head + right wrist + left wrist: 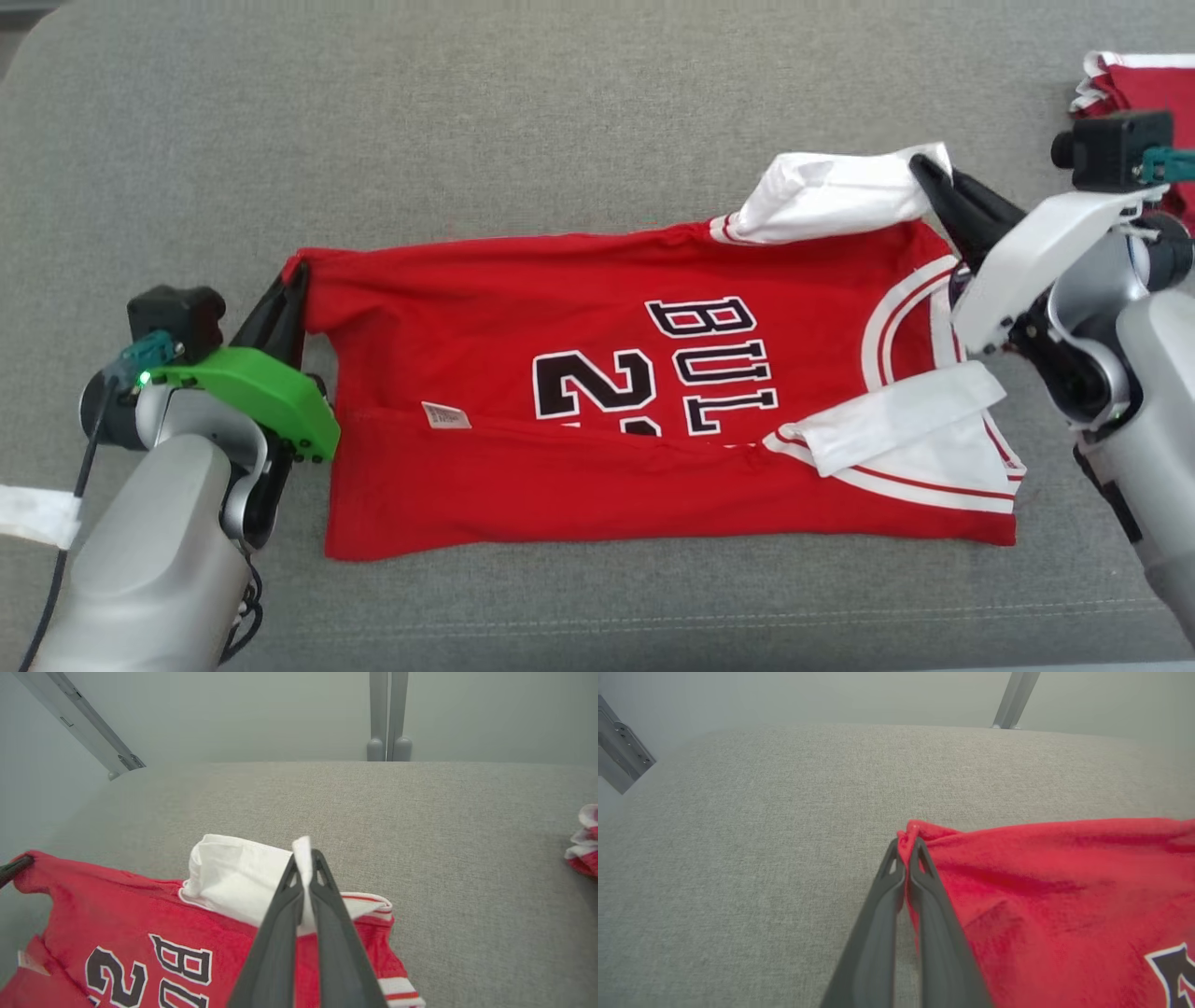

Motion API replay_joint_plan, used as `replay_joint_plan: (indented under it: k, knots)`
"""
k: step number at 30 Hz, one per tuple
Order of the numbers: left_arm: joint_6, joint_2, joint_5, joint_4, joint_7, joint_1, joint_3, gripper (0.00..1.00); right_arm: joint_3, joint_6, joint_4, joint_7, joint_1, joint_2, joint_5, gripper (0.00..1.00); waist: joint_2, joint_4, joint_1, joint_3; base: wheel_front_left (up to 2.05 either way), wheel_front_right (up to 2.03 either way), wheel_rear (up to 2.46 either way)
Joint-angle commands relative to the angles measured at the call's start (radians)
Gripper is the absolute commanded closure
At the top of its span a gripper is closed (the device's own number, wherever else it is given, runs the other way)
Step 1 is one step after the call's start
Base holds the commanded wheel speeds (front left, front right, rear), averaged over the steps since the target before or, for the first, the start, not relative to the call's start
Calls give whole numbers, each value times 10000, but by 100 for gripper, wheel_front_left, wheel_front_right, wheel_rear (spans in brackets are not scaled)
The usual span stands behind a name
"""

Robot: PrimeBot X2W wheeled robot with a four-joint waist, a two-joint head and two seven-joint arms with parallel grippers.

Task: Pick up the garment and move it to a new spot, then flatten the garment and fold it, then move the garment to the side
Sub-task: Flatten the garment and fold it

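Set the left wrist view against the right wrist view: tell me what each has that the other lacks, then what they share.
Left wrist, not right wrist: the left gripper seen along its full fingers, shut on the jersey's red corner.
Right wrist, not left wrist: the right gripper shut on the white sleeve, and another garment at the right edge.
Both: the jersey, its black lettering, the grey cushion.
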Motion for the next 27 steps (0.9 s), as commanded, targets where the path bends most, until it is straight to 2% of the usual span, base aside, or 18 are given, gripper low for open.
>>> replay_joint_plan:
  k: [1,8,17,22,27]
  knots:
    - [32,155,22,-193,-157,375,32,100,-54,-7,-426,-36,564,-49,72,100,-1,-489,1,-512,0,0,0]
    - [466,614,166,-1839,-577,2099,177,100,-551,-6,-2164,40,2694,140,33,100,-1,-823,1,-726,0,0,0]
    - [1426,909,-4,-4231,-723,4381,826,100,-1211,-4,-2916,65,4180,600,-338,100,-1,-897,1,-750,0,0,0]
    - [1586,844,-118,-4352,-673,4805,800,100,-1158,-4,-2751,-125,4623,746,-559,100,-1,-798,1,-786,0,0,0]
    - [1410,651,-161,-3659,-671,4508,736,100,-806,-6,-2188,-599,4779,821,-1079,100,-1,-819,1,-820,0,0,0]
